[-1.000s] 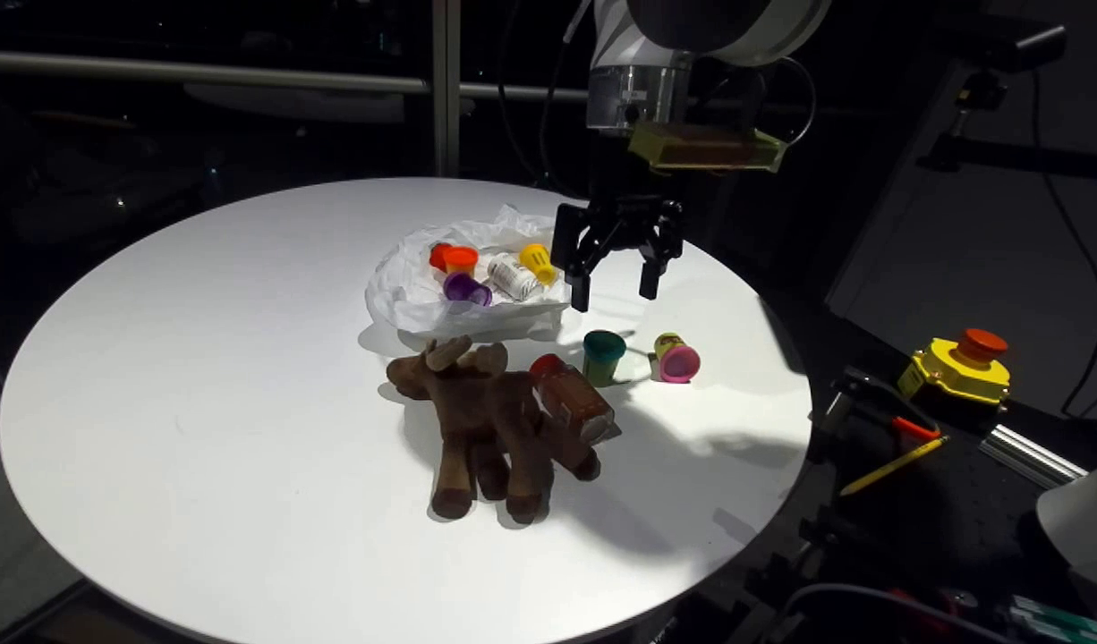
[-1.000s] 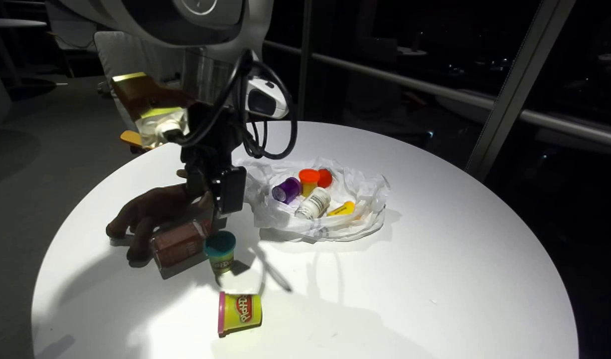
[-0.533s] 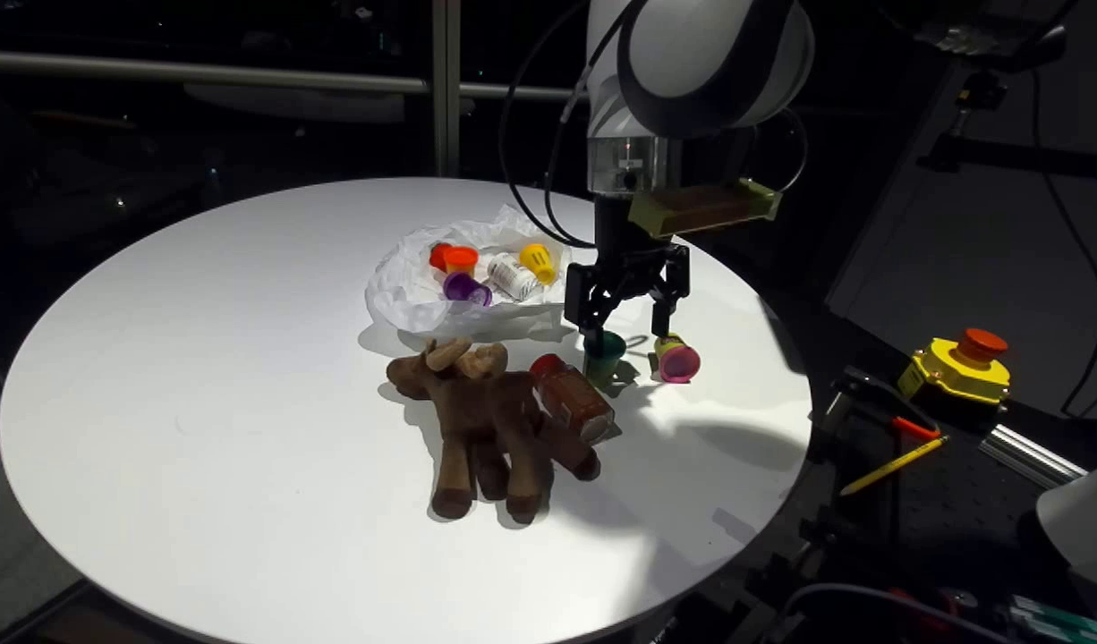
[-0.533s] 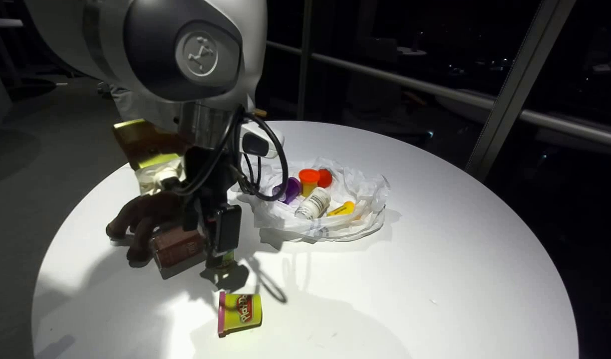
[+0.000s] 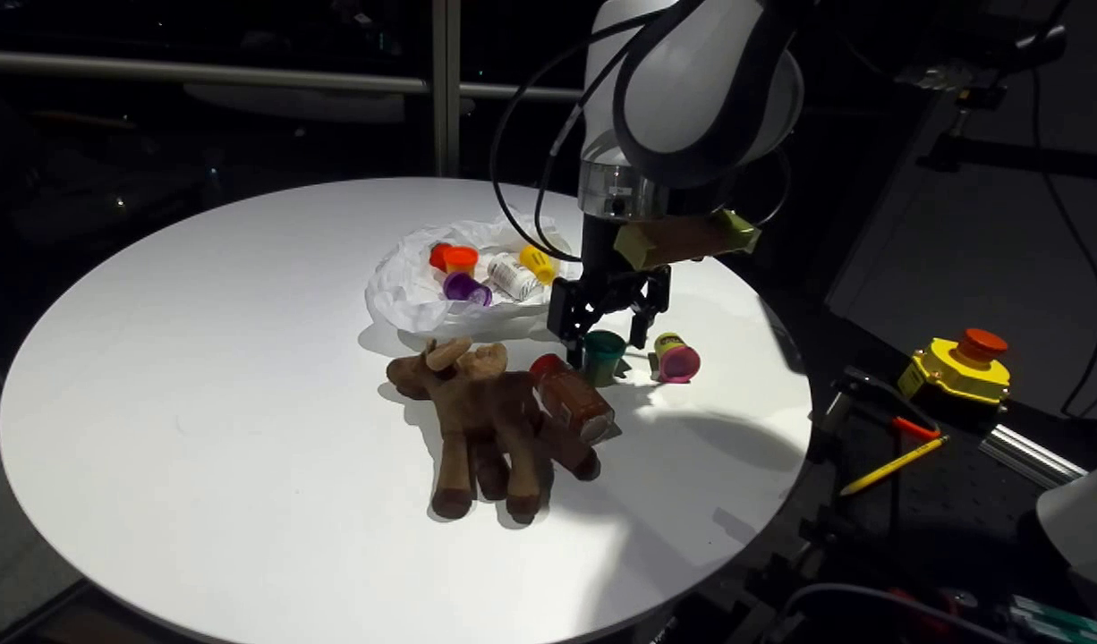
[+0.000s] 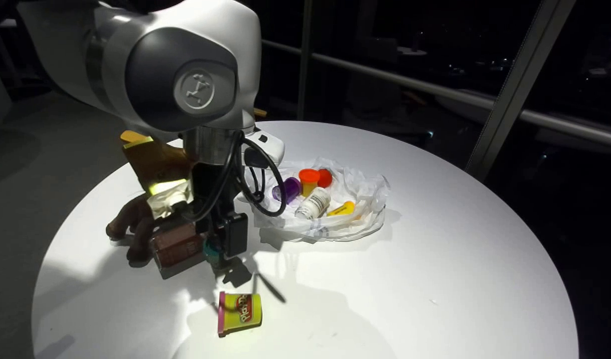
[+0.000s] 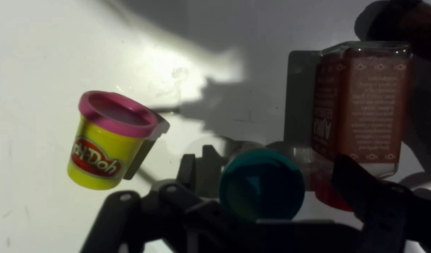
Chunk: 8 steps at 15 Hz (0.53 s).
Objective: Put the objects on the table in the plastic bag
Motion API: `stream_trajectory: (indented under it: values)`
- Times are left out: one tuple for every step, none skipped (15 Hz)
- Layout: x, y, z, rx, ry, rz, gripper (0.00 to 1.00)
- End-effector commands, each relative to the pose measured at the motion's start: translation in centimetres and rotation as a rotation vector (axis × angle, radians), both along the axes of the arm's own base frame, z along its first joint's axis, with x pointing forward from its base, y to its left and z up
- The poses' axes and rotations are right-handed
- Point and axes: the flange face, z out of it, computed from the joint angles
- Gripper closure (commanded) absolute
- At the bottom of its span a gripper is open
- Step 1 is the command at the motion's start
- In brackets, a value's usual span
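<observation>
1. With the black gripper (image 5: 606, 351) brought down, over the last second, from mid-air to low over the round white tabletop (image 5: 199, 447), toward the surface's right edge in an exterior view.
2. Then slid sideways, from a stance between two tubs to one astride the upright teal-lidded tub (image 7: 261, 182); in the wrist view, with one finger on each side and a gap showing either side of the lid.
3. Spread wide at the jaws, holding nothing.
4. For the task, apparently lined up for a grasp: likely to call next for closing, lifting and a carry to the plastic bag (image 5: 414, 313), toward the surface's far edge.
5. Tight, perhaps, on one side: with a finger (image 7: 356, 186) overlapping the cap end of the red-capped bottle (image 7: 363, 112), lying just beside the tub, and so liable to nudge it.
6. Find unchanged, within the bag's crumpled edges, a purple tub (image 5: 467, 289), an orange-lidded tub (image 5: 461, 260), a red piece (image 5: 438, 256), a white bottle (image 5: 514, 275) and a yellow tub (image 5: 538, 264).
7. Count as left to collect, besides the teal-lidded tub, a pink-lidded Play-Doh tub (image 5: 676, 360), on its side and closest to the right edge; the red-capped bottle; and a brown plush moose (image 5: 477, 402), well in from the near edge.
8. Just past halfway by count, at a guess.
</observation>
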Motion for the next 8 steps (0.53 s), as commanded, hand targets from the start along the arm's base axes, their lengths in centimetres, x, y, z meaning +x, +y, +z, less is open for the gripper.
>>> stream_trajectory:
  values:
    - [0.37,0.35,0.00,-0.018,-0.049,0.005,0.32]
    - [0.42,0.42,0.05,-0.021,-0.056,0.006,0.42]
    - [0.43,0.44,0.04,-0.024,-0.061,0.007,0.50]
    - [0.46,0.42,0.12,-0.028,-0.071,0.007,0.56]
    - [0.47,0.37,0.16,-0.031,-0.072,0.005,0.65]
    - [0.44,0.27,0.25,-0.035,-0.075,0.003,0.71]
    - [0.42,0.17,0.37,-0.040,-0.078,0.002,0.72]
    - [0.44,0.10,0.58,-0.042,-0.081,-0.002,0.72]
